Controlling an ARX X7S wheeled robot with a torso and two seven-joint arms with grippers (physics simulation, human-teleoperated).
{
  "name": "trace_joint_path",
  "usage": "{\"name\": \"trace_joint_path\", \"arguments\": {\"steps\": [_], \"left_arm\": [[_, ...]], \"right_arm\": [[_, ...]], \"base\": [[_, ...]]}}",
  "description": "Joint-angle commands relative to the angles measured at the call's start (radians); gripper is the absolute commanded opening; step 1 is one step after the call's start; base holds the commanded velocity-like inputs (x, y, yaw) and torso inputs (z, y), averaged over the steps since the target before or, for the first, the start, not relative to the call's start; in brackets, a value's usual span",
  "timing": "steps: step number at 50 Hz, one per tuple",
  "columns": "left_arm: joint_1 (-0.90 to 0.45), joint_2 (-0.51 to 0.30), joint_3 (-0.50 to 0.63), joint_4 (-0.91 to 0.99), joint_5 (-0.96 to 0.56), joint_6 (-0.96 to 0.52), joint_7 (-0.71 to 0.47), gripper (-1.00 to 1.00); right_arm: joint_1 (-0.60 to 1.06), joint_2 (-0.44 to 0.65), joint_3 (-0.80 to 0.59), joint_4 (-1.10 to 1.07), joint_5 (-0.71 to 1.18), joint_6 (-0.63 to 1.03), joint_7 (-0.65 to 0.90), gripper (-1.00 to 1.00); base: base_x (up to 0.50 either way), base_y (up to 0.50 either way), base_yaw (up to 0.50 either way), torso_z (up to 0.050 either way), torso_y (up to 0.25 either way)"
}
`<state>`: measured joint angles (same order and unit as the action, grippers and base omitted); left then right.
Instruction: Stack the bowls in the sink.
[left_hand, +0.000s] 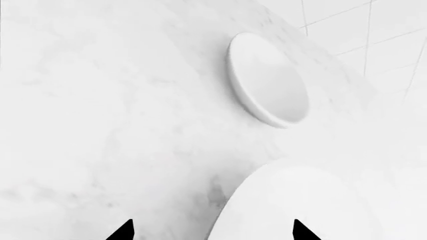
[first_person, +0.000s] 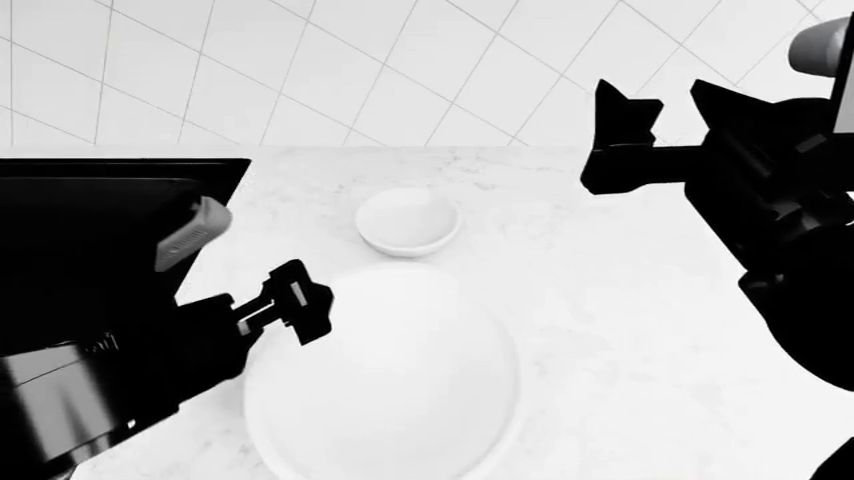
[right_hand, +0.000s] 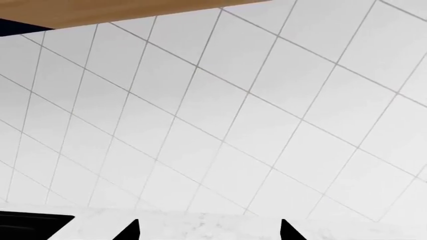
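The wide shallow white bowl (first_person: 387, 380) sits on the marble counter near the front. The small white bowl (first_person: 408, 221) sits just behind it. The black sink (first_person: 94, 215) is at the left. My left gripper (first_person: 296, 300) is open, hovering at the wide bowl's left rim. In the left wrist view the wide bowl (left_hand: 300, 205) lies under one fingertip, the other is over the counter, and the small bowl (left_hand: 269, 79) lies farther off. My right gripper (first_person: 647, 120) is open and empty, raised high at the right, facing the tiled wall.
A white tiled wall (first_person: 400, 70) runs behind the marble counter (first_person: 641, 300). The sink's corner (right_hand: 33, 225) shows in the right wrist view, with a wooden cabinet edge (right_hand: 133, 12) above the tiles.
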<state>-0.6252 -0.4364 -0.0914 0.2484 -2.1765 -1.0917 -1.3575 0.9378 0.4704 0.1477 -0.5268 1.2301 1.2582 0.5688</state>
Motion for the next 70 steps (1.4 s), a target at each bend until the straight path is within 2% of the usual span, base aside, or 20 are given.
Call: {"name": "trace_joint_path", "arguments": {"steps": [1,39,40,70], "left_arm": [[0.0,-0.011,0.026,0.012,-0.021,-0.003,0.006,1.0],[-0.022,-0.051,0.082,0.032,-0.065,0.012,0.027,1.0],[-0.025,-0.055,0.081,0.043,-0.044,0.0,0.032,-1.0],[-0.076,-0.077,0.057,0.034,0.015,0.042,0.059,-1.0]], "right_arm": [[-0.008,0.01,-0.001,-0.004,0.005,-0.009,0.001,1.0],[-0.001,0.023,-0.028,0.008,0.002,-0.037,0.002,1.0],[0.001,0.024,-0.027,0.009,0.005,-0.036,0.005,1.0],[0.012,0.037,-0.024,0.006,0.03,-0.049,0.032,1.0]], "base": [[0.0,0.0,0.0,0.0,0.0],[0.0,0.0,0.0,0.0,0.0],[0.0,0.0,0.0,0.0,0.0],[0.0,0.0,0.0,0.0,0.0]]}}
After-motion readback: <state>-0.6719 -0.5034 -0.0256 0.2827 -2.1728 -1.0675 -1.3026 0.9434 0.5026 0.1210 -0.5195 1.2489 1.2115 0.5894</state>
